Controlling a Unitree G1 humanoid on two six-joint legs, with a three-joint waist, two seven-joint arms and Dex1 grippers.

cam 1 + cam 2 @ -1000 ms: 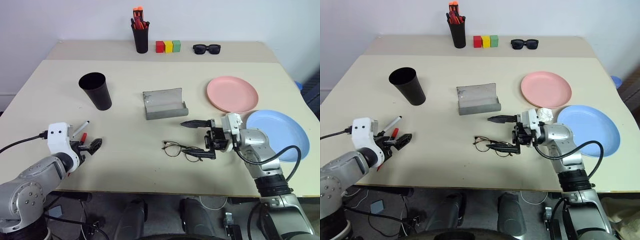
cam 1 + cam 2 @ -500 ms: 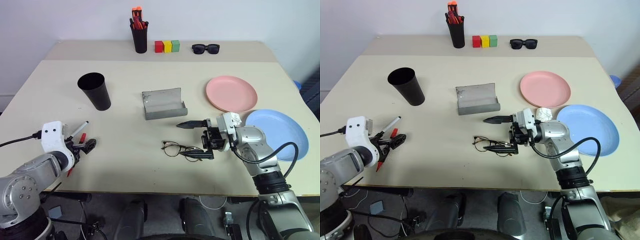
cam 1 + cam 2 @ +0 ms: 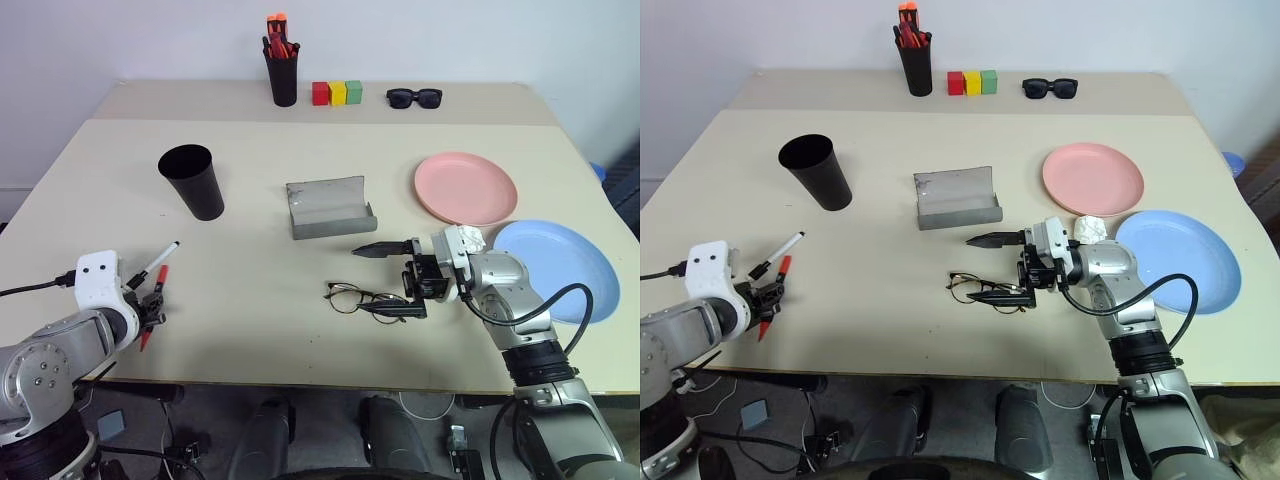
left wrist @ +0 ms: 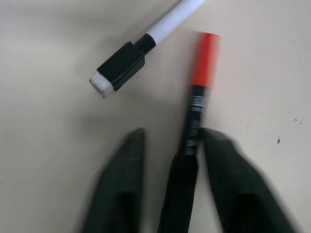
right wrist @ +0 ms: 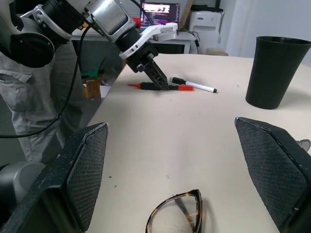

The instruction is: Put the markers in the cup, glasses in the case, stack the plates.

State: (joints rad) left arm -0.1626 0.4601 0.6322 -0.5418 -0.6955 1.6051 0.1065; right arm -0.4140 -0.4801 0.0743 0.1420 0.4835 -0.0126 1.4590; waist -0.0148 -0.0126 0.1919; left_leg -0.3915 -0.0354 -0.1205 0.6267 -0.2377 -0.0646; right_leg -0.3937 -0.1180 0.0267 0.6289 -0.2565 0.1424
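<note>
At the table's front left, my left gripper [image 3: 152,308] is closing on the red marker [image 4: 203,58], which lies on the table between its fingers. The white marker [image 3: 160,262] lies just beyond it, untouched. The black cup [image 3: 192,180] stands upright farther back. The grey case [image 3: 330,207] lies open at the table's middle. In front of it lie the wire-frame glasses [image 3: 360,297]. My right gripper [image 3: 383,280] is wide open and points left, its lower finger at the glasses' right side. The pink plate [image 3: 465,187] and blue plate [image 3: 560,270] lie apart on the right.
Along the back edge stand a black pen holder with orange-red pens [image 3: 283,75], three coloured blocks [image 3: 336,93] and black sunglasses [image 3: 413,97]. The table's front edge runs close below both grippers.
My left gripper dropped toward the red marker and its fingers went from wide open to partly closed around it. The right arm stayed still.
</note>
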